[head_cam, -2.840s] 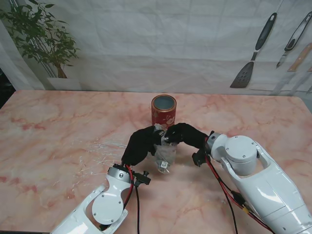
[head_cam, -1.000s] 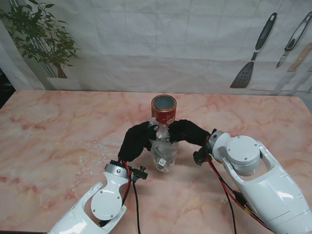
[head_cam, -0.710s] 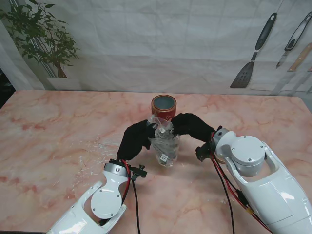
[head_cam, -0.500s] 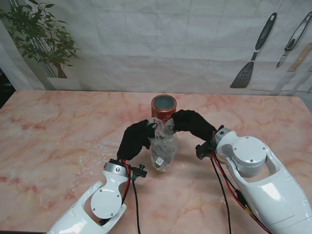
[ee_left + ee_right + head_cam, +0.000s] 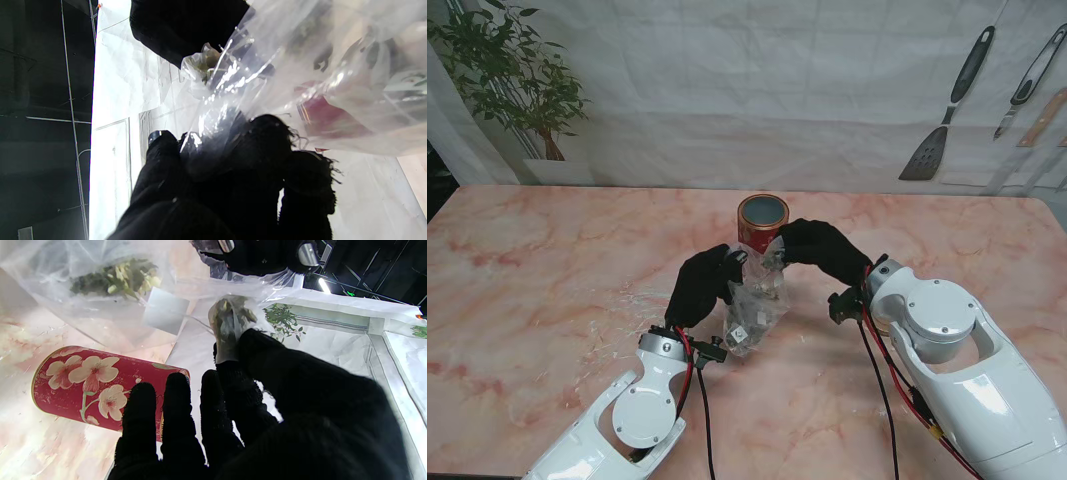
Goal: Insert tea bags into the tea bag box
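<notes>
Your left hand [image 5: 702,288] grips one side of the clear bag [image 5: 752,310], fingers closed on the plastic, and the bag hangs just clear of the table [image 5: 547,270]. Your right hand [image 5: 822,250] pinches a tea bag [image 5: 230,318] at the bag's mouth between thumb and forefinger, its other fingers straight and spread apart. The red box [image 5: 761,221] stands open near the table's far edge, just beyond both hands.

The stand view is evenly and brightly lit, with only soft shadows cast on the counter [image 5: 547,290]. In the left wrist view, strong glare is seen on the clear plastic bag [image 5: 253,70], which is blurred, while the black glove is rendered almost featureless. The right wrist view is sharper.
</notes>
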Controlling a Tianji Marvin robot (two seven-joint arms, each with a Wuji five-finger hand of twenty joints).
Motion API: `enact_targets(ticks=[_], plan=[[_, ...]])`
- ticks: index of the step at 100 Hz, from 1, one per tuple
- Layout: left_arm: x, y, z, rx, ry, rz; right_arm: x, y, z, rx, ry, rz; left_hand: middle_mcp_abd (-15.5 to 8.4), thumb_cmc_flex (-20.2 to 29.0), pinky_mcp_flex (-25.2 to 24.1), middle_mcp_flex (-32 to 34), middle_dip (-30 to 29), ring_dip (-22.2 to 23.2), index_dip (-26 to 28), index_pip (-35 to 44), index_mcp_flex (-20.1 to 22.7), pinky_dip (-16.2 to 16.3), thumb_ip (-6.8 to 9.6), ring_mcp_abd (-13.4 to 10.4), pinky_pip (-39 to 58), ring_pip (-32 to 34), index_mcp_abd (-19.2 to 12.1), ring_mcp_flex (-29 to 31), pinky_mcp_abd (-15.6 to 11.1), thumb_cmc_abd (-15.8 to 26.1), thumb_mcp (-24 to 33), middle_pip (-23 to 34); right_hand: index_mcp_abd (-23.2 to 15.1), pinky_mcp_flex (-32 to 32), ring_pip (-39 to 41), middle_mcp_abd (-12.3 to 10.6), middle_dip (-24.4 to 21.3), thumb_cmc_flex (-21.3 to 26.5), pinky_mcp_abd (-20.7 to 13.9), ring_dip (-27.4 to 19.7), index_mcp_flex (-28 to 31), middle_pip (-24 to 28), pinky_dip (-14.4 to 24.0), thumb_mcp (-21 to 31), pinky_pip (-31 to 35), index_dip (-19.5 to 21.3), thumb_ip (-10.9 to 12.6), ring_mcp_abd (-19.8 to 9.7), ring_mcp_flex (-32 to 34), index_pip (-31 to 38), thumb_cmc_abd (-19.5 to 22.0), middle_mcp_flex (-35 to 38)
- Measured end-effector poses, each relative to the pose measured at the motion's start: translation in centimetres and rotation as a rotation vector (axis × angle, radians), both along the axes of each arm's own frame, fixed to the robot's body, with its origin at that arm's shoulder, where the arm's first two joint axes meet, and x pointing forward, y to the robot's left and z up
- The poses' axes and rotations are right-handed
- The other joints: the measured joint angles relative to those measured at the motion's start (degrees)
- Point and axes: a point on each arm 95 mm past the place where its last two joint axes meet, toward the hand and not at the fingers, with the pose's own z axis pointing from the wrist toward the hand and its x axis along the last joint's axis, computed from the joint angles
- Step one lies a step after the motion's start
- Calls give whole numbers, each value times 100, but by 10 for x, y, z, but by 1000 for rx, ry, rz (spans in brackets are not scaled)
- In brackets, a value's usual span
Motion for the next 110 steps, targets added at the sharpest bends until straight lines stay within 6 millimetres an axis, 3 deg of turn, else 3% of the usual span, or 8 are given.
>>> enact_targets(ticks=[16,29,44,58,93,110], plan=[[0,0,0,-1,-1,-2,0,4,-2,15,22,42,0,0,0,0,0,0,0,0,0,0,0,0,0,0,0,0,0,0,0,0,-129,0,0,-2,0,0,-2,0,12,0,41,-60,-6,-20,0,0,0,-46,-12,7],[-1,-2,0,-5,-2,-8,0,8,-5,6,56,106,0,0,0,0,0,0,0,0,0,0,0,0,0,0,0,0,0,0,0,0,-406,10,2,-4,-1,0,-10,0,26,0,168,-219,-106,-403,-5,0,3,-65,-98,84],[-1,-4,1,-5,-5,-20,3,9,-7,-60,73,144,0,0,0,0,0,0,0,0,0,0,0,0,0,0,0,0,0,0,0,0,-465,51,24,-4,1,0,-10,20,77,0,176,-220,-107,-617,-6,0,3,-69,-120,92],[-1,-6,2,-3,-9,-29,5,9,-9,-64,91,136,0,0,0,0,0,0,0,0,0,0,0,0,0,0,0,0,0,0,0,0,-825,52,24,-4,1,-11,-7,21,80,-8,177,-361,-130,-685,-12,0,3,-117,-155,92],[-1,-8,2,5,-15,-41,9,7,-6,-77,70,93,0,0,0,0,0,0,0,0,0,0,0,0,0,0,0,0,0,0,0,0,-1275,46,1,-76,-61,-29,6,21,242,-205,177,-369,-255,-1028,-91,0,3,-206,-495,158],[-1,-9,1,15,-18,-44,11,6,0,-90,62,87,0,0,0,0,0,0,1,0,0,0,0,0,0,0,0,0,0,0,0,0,-1469,46,-3,-77,-137,-86,8,21,316,-355,177,-634,-295,-1565,-91,0,4,-343,-277,306]])
